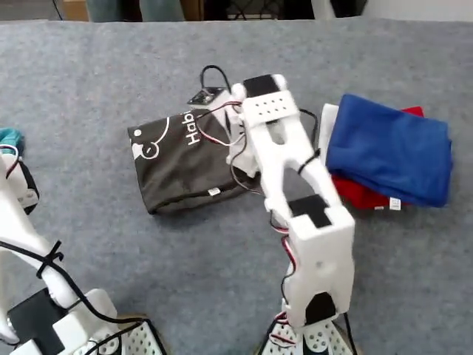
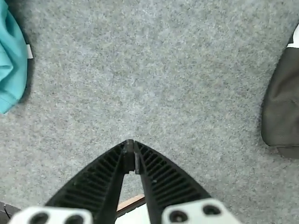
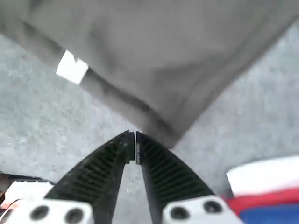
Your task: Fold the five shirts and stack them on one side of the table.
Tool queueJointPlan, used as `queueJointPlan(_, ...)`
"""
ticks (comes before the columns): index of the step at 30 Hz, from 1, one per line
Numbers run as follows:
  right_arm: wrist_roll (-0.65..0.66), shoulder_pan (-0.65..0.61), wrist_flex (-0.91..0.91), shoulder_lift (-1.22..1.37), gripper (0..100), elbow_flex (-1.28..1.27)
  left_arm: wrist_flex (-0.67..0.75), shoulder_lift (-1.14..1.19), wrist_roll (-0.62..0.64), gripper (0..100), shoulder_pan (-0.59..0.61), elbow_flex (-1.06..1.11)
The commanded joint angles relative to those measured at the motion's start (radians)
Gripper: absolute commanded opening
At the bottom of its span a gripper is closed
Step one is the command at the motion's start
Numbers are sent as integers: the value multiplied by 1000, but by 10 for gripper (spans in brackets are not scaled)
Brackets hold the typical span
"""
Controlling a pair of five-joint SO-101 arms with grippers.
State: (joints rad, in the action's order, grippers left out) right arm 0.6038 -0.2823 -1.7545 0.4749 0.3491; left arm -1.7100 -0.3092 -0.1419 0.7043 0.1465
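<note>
Right pincer (image 3: 134, 141) closed by black shirt (image 3: 154, 56)

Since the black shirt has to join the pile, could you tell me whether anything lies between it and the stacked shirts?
Nothing visible lies on the table between the black shirt and the stack. The right arm hangs over that gap, its claw shut close to the black shirt's corner.

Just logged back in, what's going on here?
The right end effector, shut, sits at the edge of the folded black shirt mid-table. The left end effector is shut over bare table near a teal shirt. A blue shirt lies on a red shirt and a white shirt at the side.
</note>
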Motion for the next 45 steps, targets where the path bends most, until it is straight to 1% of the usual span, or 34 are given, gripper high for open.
queueJointPlan(1,-2,69,-11,-125,15,-99,-41,-37,-5,29,-4,-5)
queueJointPlan(4,-2,129,25,-157,15,-219,-51,-41,0,29,-36,7)
queueJointPlan(7,-2,173,69,-170,15,-291,-51,-101,2,29,-58,56)
queueJointPlan(10,-8,175,-11,-205,15,-248,-51,-222,32,29,-97,120)
queueJointPlan(15,-9,180,-6,-335,15,-183,-49,-480,28,29,-151,223)
queueJointPlan(18,-9,176,-9,-404,15,-182,-49,-588,25,30,-159,239)
queueJointPlan(20,-9,181,-11,-458,15,-185,-49,-624,-3,30,-159,242)
queueJointPlan(25,-8,158,-11,-647,15,-314,-49,-641,-35,30,-156,242)
queueJointPlan(32,-2,60,0,-974,15,-661,-48,-640,-35,30,-159,242)
queueJointPlan(37,-2,51,123,-1112,15,-845,-38,-640,-37,30,-160,223)
queueJointPlan(39,-6,49,199,-1139,15,-895,0,-638,-37,30,-160,220)
queueJointPlan(41,-9,49,255,-1142,15,-918,69,-629,-34,30,-170,220)
queueJointPlan(43,-17,41,265,-1141,15,-918,144,-589,-34,30,-225,225)
queueJointPlan(45,-87,-3,265,-1141,15,-921,235,-514,-31,30,-305,251)
